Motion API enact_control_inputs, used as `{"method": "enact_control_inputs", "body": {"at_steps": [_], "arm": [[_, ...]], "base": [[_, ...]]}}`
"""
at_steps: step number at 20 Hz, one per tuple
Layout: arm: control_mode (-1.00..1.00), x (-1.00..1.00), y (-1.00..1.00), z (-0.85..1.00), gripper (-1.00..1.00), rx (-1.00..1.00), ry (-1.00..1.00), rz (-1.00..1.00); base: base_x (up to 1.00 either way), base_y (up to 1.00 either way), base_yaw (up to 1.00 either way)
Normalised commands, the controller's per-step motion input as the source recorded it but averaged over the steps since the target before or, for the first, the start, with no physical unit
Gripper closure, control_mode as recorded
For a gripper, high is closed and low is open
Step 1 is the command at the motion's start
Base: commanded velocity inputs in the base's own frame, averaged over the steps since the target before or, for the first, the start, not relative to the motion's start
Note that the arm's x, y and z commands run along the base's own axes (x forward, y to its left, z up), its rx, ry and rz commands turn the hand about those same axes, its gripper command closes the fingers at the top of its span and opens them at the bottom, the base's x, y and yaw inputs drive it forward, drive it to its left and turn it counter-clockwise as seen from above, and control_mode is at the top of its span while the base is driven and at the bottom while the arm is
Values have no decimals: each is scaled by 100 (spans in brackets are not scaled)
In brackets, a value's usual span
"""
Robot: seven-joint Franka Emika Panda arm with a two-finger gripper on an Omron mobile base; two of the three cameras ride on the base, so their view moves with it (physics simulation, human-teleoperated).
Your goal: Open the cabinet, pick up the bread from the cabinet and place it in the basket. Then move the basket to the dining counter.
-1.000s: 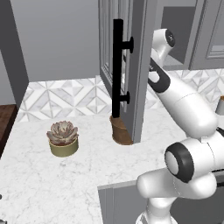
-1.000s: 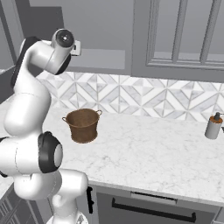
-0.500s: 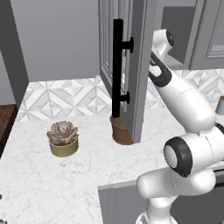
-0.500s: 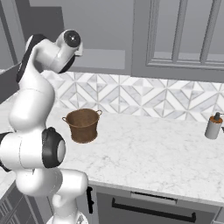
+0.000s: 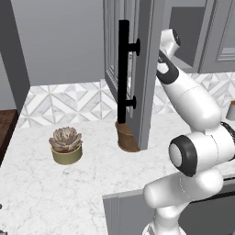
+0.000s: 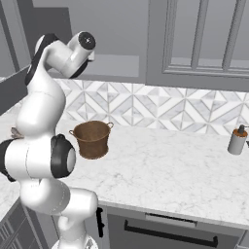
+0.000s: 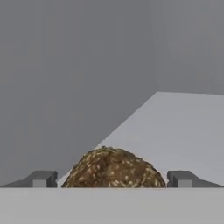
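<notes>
Since the earlier frame the white arm has reached deeper into the open grey glass-paned cabinet (image 5: 131, 69), where the wide-open, empty gripper (image 7: 111, 179) straddles the round brown seeded bread (image 7: 114, 168) on the shelf, so I would advance slightly before closing.

walls: plain grey, upper left | backsplash (image 6: 160, 109): grey-white geometric tiles | worktop (image 5: 55, 188): white marble | floor (image 5: 6, 126): dark, possibly wood, left edge
</notes>
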Motion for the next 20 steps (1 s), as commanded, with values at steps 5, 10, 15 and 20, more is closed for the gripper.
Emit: {"method": "enact_control_inputs", "body": {"at_steps": [5, 10, 15, 20], "arm": [[-100, 24, 22, -8, -100, -11, -2, 0], [-100, 36, 21, -25, -100, -8, -1, 0], [-100, 21, 0, -34, -100, -7, 0, 0], [-100, -9, -20, -69, -100, -10, 0, 0]], "base": [[0, 0, 0], [0, 0, 0], [0, 0, 0], [0, 0, 0]]}}
